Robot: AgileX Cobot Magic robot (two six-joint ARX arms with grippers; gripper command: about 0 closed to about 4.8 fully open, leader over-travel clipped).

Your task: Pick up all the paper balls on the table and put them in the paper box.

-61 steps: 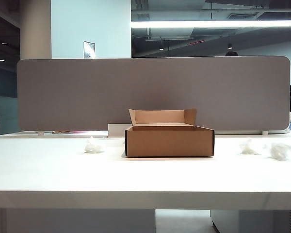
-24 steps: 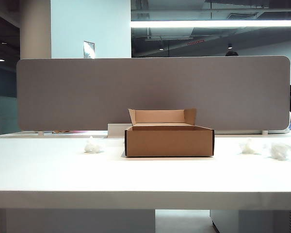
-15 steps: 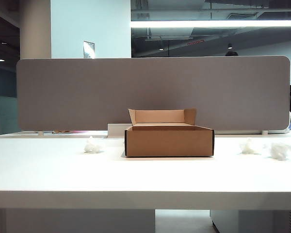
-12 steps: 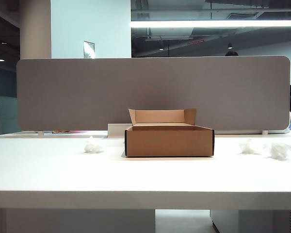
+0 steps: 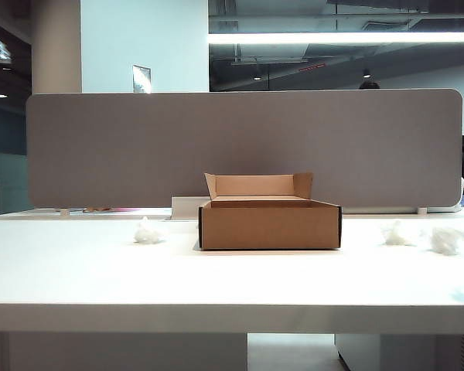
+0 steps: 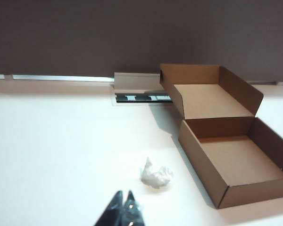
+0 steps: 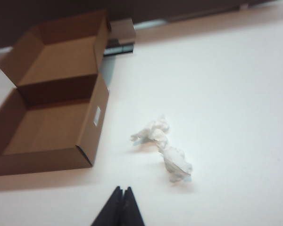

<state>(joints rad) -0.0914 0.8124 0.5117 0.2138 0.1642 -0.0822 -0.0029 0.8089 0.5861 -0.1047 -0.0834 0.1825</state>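
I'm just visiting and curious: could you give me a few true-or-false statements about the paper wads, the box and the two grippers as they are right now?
1. The paper box is empty. True.
2. Two paper balls lie left of the box in the exterior view. False: one paper ball lies left; two lie right.
3. The left gripper is shut and holds nothing. True.
4. The right gripper grips a paper ball. False: it is shut, empty, apart from the wads.
5. The box's rear flap is closed. False: it stands raised.
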